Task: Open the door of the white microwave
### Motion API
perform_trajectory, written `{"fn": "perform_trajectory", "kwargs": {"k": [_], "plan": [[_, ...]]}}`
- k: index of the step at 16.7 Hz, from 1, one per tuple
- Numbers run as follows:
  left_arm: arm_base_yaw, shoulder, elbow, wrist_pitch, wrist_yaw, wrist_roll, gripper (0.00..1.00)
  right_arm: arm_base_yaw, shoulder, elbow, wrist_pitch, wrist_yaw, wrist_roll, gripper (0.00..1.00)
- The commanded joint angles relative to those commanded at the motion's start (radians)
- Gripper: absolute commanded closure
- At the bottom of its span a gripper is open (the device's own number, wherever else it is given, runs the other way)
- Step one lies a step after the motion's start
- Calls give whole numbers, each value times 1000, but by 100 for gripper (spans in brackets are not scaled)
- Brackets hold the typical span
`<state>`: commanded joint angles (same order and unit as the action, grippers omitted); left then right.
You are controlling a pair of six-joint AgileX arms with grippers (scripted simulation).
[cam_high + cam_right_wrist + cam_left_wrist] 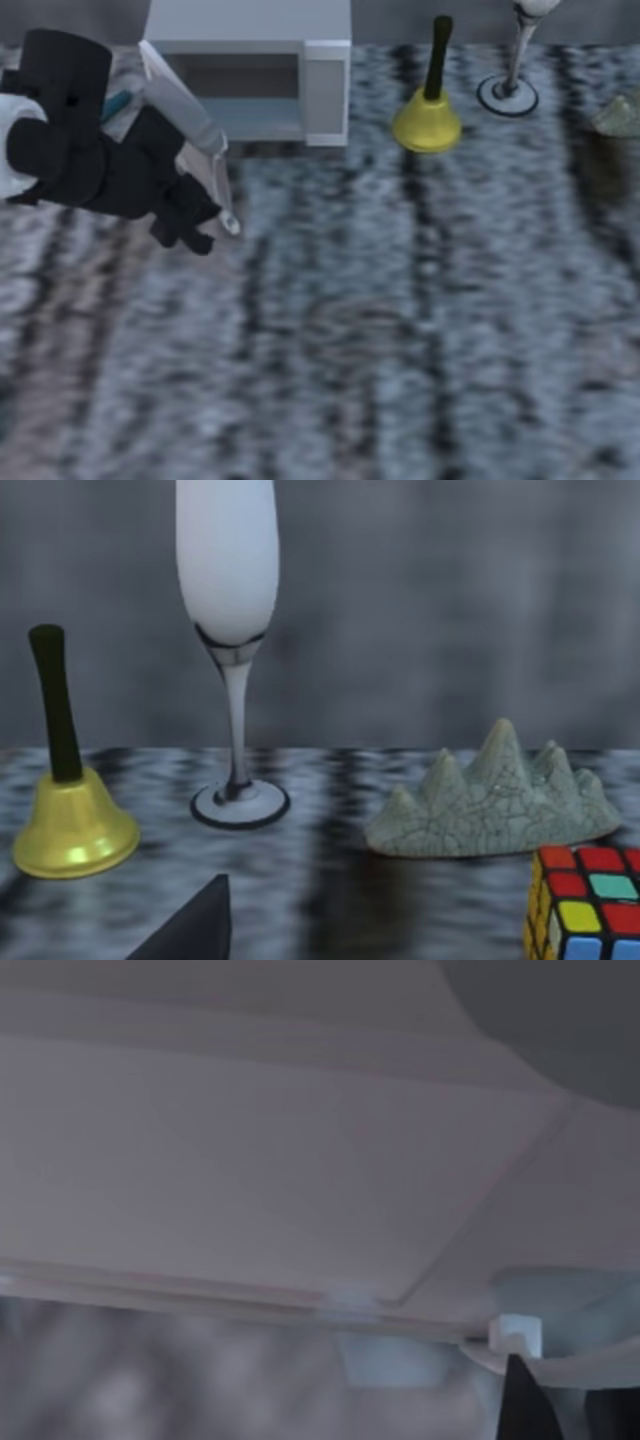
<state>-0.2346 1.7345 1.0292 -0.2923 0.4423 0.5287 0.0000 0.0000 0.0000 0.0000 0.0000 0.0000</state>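
Note:
The white microwave [250, 30] stands at the back left of the table. Its door [185, 105] is swung well out toward the front left, leaving the cavity [245, 85] showing. At the door's free edge, my left gripper [205, 222] is shut on the white bar handle [222, 190]. In the left wrist view the door [250, 1160] fills most of the picture, with the handle [515, 1335] just above my left gripper [565, 1410]. My right arm is out of the top view. Only a dark part of my right gripper [200, 930] shows in its wrist view.
A yellow bell [427, 118] with a black handle stands right of the microwave, then a tall glass [508, 90]. A cracked grey ceramic ridge [622, 115] sits at the far right edge. A colour cube [585, 900] lies near the ridge [490, 805].

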Motion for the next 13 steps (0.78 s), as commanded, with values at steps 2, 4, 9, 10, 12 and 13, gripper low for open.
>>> {"fn": "perform_trajectory", "kwargs": {"k": [2, 4, 9, 10, 12, 13], "plan": [[10, 1, 4, -11, 12, 25, 100, 0, 0, 0, 0, 0, 0, 0], [21, -1, 11, -21, 25, 49, 100, 0, 0, 0, 0, 0, 0, 0], [37, 2, 14, -40, 42, 84, 100, 0, 0, 0, 0, 0, 0, 0], [37, 2, 14, -40, 42, 84, 100, 0, 0, 0, 0, 0, 0, 0], [37, 2, 14, -40, 42, 84, 100, 0, 0, 0, 0, 0, 0, 0], [37, 2, 14, -40, 42, 84, 100, 0, 0, 0, 0, 0, 0, 0]]}}
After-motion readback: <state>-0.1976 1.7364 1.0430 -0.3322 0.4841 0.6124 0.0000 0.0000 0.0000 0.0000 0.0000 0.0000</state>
